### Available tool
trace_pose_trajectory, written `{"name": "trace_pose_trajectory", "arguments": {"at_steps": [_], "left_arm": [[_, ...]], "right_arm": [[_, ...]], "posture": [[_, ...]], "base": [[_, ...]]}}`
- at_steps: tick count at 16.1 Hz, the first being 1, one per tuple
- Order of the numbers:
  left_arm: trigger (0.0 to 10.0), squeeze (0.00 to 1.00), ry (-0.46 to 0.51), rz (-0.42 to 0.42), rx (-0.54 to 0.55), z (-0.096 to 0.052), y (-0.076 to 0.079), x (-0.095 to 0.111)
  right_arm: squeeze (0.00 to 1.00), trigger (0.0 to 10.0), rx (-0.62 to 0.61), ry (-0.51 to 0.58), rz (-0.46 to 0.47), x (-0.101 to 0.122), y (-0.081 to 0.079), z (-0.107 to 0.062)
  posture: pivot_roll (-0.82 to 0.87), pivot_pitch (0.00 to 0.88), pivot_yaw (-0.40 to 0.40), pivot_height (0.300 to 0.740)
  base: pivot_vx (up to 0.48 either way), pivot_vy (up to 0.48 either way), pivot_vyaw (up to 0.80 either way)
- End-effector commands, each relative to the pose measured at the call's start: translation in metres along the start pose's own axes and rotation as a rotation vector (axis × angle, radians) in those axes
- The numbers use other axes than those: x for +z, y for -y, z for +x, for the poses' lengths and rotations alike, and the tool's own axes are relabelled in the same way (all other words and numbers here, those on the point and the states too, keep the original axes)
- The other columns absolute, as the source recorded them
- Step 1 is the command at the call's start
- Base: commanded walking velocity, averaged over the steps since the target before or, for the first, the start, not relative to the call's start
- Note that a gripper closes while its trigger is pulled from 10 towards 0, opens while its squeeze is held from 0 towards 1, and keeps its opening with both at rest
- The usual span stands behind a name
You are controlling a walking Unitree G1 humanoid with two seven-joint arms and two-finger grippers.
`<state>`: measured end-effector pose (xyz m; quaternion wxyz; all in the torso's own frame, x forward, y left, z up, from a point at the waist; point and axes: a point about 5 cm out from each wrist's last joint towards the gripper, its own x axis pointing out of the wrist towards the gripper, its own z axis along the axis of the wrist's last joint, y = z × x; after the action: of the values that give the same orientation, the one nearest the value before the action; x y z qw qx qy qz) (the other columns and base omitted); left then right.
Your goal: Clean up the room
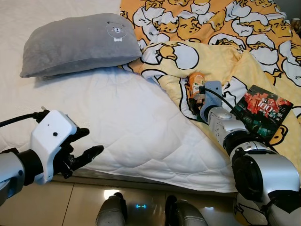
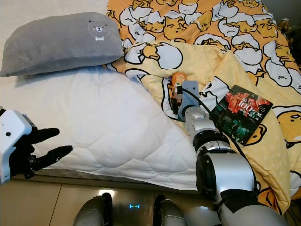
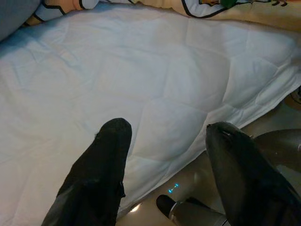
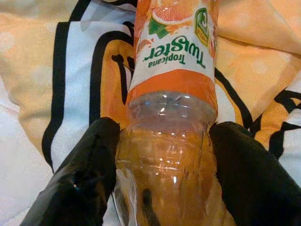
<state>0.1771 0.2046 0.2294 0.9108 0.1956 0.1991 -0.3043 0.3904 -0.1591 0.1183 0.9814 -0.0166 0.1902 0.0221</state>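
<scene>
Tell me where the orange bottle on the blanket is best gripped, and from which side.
Across its clear upper body, above the label, coming from the bed's near edge along its length. The bottle lies on its side on the blanket, and the right gripper already has a finger on each flank there.

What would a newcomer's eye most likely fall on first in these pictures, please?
Probably the bright yellow cartoon blanket across the right of the bed, where the right gripper has its fingers on either side of an orange juice bottle. Next, the dark book lying on the blanket beside that arm, and the grey pillow on the white mattress cover.
</scene>
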Motion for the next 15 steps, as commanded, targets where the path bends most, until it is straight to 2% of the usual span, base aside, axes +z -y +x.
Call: {"name": "trace_pose_trajectory", "arguments": {"at_steps": [1, 6, 10, 13, 15], "left_arm": [[10.0, 0.00, -0.002, 0.021, -0.001, -0.004, 0.003, 0.003], [10.0, 0.00, -0.001, 0.013, -0.006, -0.004, 0.003, 0.005], [10.0, 0.00, -0.006, 0.002, 0.003, -0.008, 0.004, 0.005], [10.0, 0.00, -0.010, -0.002, 0.011, -0.009, 0.004, 0.003], [10.0, 0.00, -0.019, -0.025, 0.068, -0.013, -0.001, 0.000]], "right_arm": [[0.00, 0.0, -0.023, -0.040, 0.008, -0.010, 0.008, -0.001], [0.00, 0.0, -0.022, -0.041, 0.018, -0.010, 0.007, -0.001], [0.00, 0.0, -0.032, -0.042, 0.078, -0.013, 0.006, -0.001], [0.00, 0.0, -0.056, -0.034, 0.080, -0.015, 0.007, -0.002], [0.00, 0.0, -0.054, 0.065, 0.235, -0.002, 0.005, -0.001]], "posture": [[0.31, 0.275, -0.035, 0.740], [0.31, 0.272, -0.034, 0.740], [0.32, 0.278, -0.041, 0.740], [0.32, 0.274, -0.045, 0.740], [0.31, 0.238, -0.043, 0.740]], "base": [[0.000, 0.000, 0.00], [0.000, 0.000, 0.00], [0.000, 0.000, 0.00], [0.000, 0.000, 0.00], [0.000, 0.000, 0.00]]}}
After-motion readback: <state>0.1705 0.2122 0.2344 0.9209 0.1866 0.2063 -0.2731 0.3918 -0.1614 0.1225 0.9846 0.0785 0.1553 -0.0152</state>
